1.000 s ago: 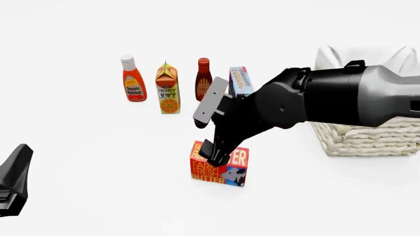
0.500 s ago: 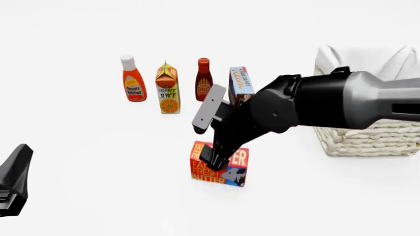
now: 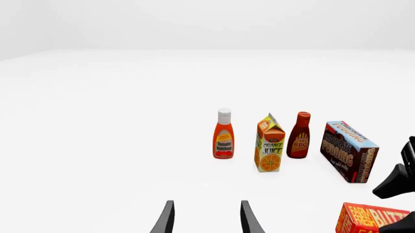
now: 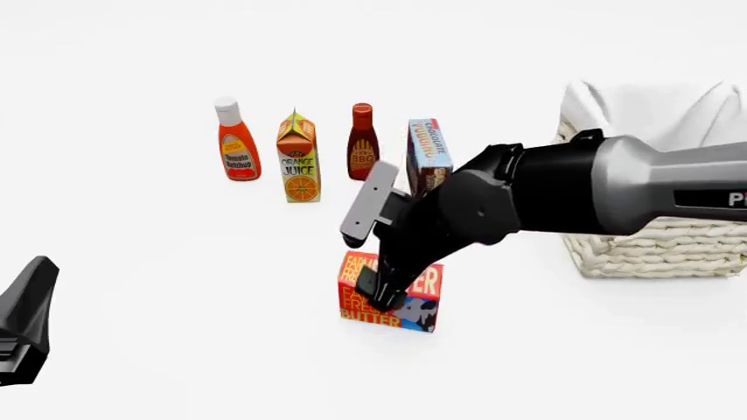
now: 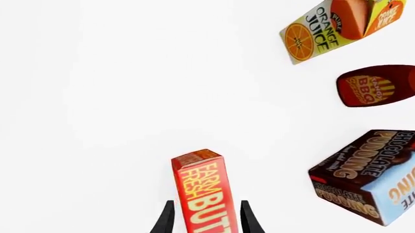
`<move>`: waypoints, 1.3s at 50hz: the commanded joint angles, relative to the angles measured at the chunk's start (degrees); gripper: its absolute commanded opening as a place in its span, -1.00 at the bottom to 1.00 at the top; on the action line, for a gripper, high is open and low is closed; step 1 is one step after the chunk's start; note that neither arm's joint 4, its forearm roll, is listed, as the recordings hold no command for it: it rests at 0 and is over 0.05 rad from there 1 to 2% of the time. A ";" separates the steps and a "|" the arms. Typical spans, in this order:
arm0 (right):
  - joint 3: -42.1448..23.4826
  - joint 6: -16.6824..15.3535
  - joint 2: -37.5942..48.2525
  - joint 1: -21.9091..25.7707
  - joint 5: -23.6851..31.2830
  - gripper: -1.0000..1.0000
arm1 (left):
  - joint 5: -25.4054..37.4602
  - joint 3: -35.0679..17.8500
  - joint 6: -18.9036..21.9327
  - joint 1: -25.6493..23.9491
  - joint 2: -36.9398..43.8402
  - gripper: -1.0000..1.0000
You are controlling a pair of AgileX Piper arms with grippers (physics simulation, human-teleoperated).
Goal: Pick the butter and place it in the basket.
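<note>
The butter point(image 4: 364, 308), a red-orange carton with yellow lettering, stands on the white table in front of the row of groceries. My right gripper point(image 4: 382, 293) has come down over its top, open. In the right wrist view its two fingers point(image 5: 167, 219) straddle the butter point(image 5: 202, 191) with a thin gap on each side. The cream woven basket point(image 4: 653, 249) with its white liner stands at the right, partly behind the right arm. My left gripper point(image 4: 26, 325) hangs low at the left edge, open and holding nothing, and its wrist view catches a corner of the butter point(image 3: 366, 221).
Behind the butter stand a ketchup bottle point(image 4: 237, 144), an orange juice carton point(image 4: 299, 162), a BBQ sauce bottle point(image 4: 362, 144) and a chocolate pudding box point(image 4: 428, 149). The pudding box is close to the right arm's elbow side.
The right arm has sunk lower, bringing its gripper further down around the top of the butter. The butter and the left arm have stayed put.
</note>
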 commanded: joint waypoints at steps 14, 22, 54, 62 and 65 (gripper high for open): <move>0.01 -0.38 2.11 -0.16 -0.77 1.00 | 0.00 0.00 0.00 0.00 0.00 1.00; -0.03 -0.43 2.74 -0.28 -0.96 1.00 | 0.00 0.00 0.00 0.00 0.00 1.00; 1.69 -0.71 6.49 -1.55 -2.75 1.00 | 0.00 0.00 0.00 0.00 0.00 1.00; -0.20 -1.56 9.03 -3.33 -2.47 1.00 | 0.00 0.00 0.00 0.00 0.00 1.00; 3.37 1.43 4.86 -0.44 -5.29 -1.00 | 0.00 0.00 0.00 0.00 0.00 1.00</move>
